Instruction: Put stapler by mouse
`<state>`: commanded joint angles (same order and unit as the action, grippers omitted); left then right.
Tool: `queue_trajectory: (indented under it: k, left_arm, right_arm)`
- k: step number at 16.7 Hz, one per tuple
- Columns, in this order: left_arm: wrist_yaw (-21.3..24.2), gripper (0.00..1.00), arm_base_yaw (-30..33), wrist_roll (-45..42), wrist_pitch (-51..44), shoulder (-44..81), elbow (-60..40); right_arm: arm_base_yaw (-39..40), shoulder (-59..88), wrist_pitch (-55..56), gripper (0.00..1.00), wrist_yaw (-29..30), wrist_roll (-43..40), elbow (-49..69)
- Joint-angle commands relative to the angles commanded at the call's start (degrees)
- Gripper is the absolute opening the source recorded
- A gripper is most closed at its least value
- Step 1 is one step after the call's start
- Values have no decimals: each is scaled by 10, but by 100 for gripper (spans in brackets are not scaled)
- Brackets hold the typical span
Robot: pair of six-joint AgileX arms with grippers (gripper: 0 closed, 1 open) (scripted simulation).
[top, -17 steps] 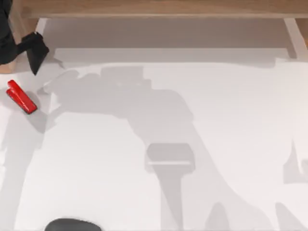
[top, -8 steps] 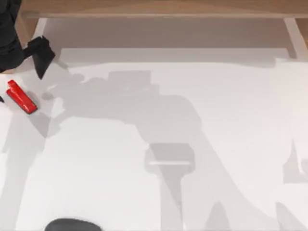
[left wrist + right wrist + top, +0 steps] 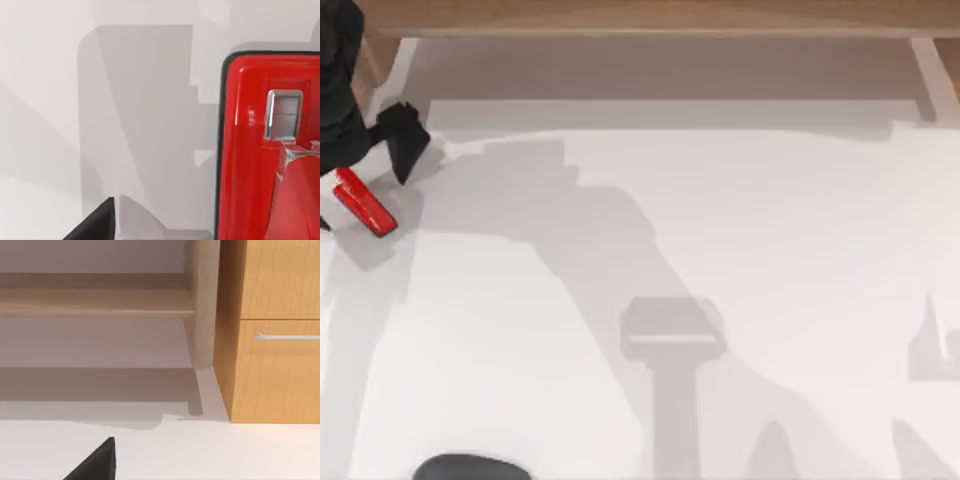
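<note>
Task status: early stage, nothing yet delivered. The stapler (image 3: pixel 363 202) lay flat on the desk (image 3: pixel 720 250) at the top view's far left edge, its long axis running diagonally. The mouse (image 3: pixel 470 467) sat at the near edge of the desk, left of centre, partly cut off by the frame. The two items were well apart, so the placement itself had not been made.

The left hand (image 3: pixel 380 150) stood directly over the far end of the stapler, one dark finger (image 3: pixel 405 140) showing just beside it. In the left wrist view the stapler (image 3: pixel 270 150) was very close beneath the camera, with a single fingertip (image 3: pixel 97 222) off to one side on the desk surface. The fingers appeared to be spread on either side of the stapler, though the second finger was hidden, so this is a probable reading only. No grip was evident; the stapler rested on the desk.

The right arm was parked off to the right; its wrist view faced a wooden cabinet (image 3: pixel 275 340).

Remaining, by judgement: close on the stapler, lift, carry it toward the near edge, and set it beside the mouse
</note>
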<state>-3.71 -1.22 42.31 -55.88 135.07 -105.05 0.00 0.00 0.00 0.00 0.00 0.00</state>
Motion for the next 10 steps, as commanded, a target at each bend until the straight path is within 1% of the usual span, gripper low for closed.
queue_trajectory:
  k: [2, 10]
  left_arm:
    - [0, 100, 0, 0, 0, 0, 0]
    - [0, 40, 0, 0, 0, 0, 0]
  right_arm:
    - [0, 0, 0, 100, 0, 0, 0]
    - [0, 0, 0, 100, 0, 0, 0]
